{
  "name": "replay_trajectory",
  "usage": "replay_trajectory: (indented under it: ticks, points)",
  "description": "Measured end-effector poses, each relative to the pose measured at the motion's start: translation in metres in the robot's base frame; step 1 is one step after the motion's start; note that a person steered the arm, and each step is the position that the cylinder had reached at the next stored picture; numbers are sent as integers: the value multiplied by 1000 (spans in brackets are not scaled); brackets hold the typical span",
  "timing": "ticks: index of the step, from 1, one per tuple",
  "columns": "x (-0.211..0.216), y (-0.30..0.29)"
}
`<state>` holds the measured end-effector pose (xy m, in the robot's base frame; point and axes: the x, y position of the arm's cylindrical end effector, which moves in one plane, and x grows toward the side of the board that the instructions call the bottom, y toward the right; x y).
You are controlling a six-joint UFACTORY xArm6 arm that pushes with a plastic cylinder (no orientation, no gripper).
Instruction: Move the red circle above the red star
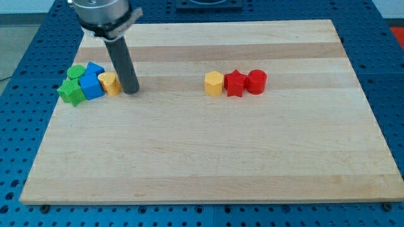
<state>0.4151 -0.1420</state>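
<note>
Contact is seen between my tip and a yellow block; red circle and red star are set well apart from it, touching.

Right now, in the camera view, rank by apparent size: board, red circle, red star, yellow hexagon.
1. Board, by far.
2-4. Yellow hexagon, red star, red circle: they look alike, so I won't rank them.
</note>
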Motion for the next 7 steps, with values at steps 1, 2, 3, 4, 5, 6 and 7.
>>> replay_trajectory:
  ticks: [1, 2, 3, 4, 5, 6, 7]
  points:
    - [24, 72]
    - [30, 168]
    - [30, 262]
    - [10, 310]
    - [-11, 309]
    - [0, 312]
    - [22, 310]
